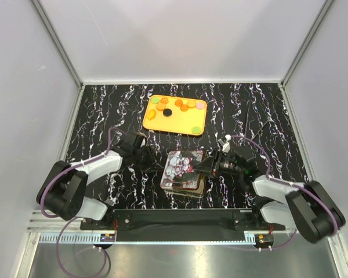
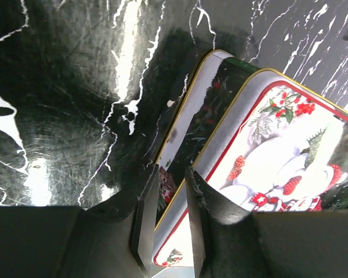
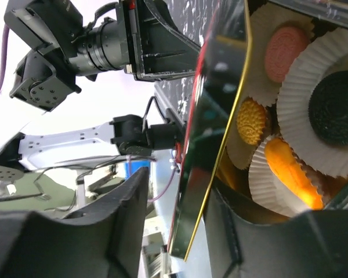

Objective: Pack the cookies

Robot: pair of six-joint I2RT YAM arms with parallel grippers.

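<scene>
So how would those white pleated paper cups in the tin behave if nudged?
Probably floppy: the white pleated paper cups look thin. Likely light, so a nudge could shift one, though they sit crowded in the metal tin and round cookies weigh some down.

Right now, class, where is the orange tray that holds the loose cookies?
In the top external view, the orange tray sits at the far middle of the table, its cookies on top, just beyond the Christmas tin.

Bright overhead light; glare on the glossy table (image 2: 124,63).
</scene>
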